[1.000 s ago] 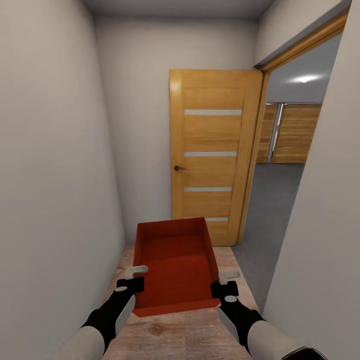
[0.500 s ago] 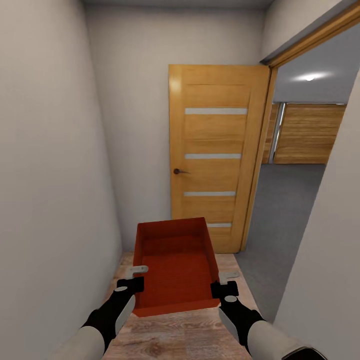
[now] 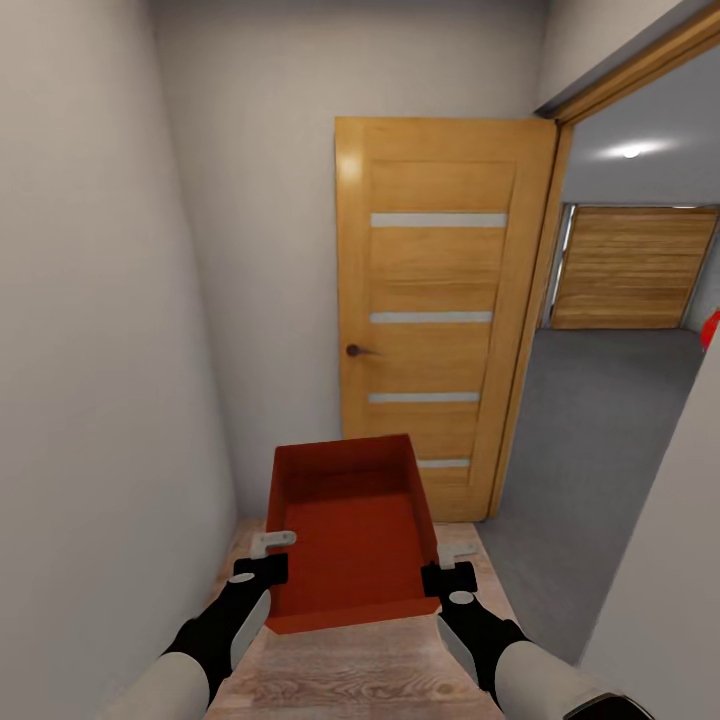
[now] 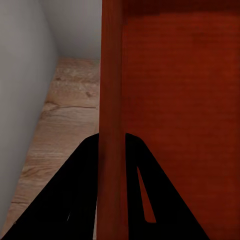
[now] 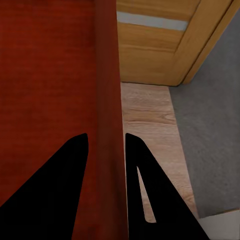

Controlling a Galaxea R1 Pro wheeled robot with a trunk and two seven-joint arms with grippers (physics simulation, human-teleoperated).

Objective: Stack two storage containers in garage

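Note:
One orange-red storage container [image 3: 350,530] hangs in front of me, open side up and empty, above the light wood-plank flooring [image 3: 360,670]. My left gripper [image 3: 270,557] is shut on its left wall and my right gripper [image 3: 450,560] on its right wall. In the left wrist view the black fingers [image 4: 80,190] straddle that wall [image 4: 111,90]. The right wrist view has the other wall [image 5: 107,75] between the fingers [image 5: 65,185]. Through the doorway at right lies the garage's grey concrete floor [image 3: 600,430]. A small red shape [image 3: 712,330] peeks in at the doorway's right edge; I cannot tell what it is.
I stand in a narrow white-walled passage with a wall [image 3: 90,350] close on the left. An orange-wood door [image 3: 435,300] with pale stripes stands open against the end wall. A white wall edge [image 3: 660,600] bounds the doorway on the right. A wood-slat garage door [image 3: 630,270] stands far back.
The whole view has shifted: the door looks nearer and more of the garage shows through the doorway, including the red shape. The container stays held the same way in both grippers.

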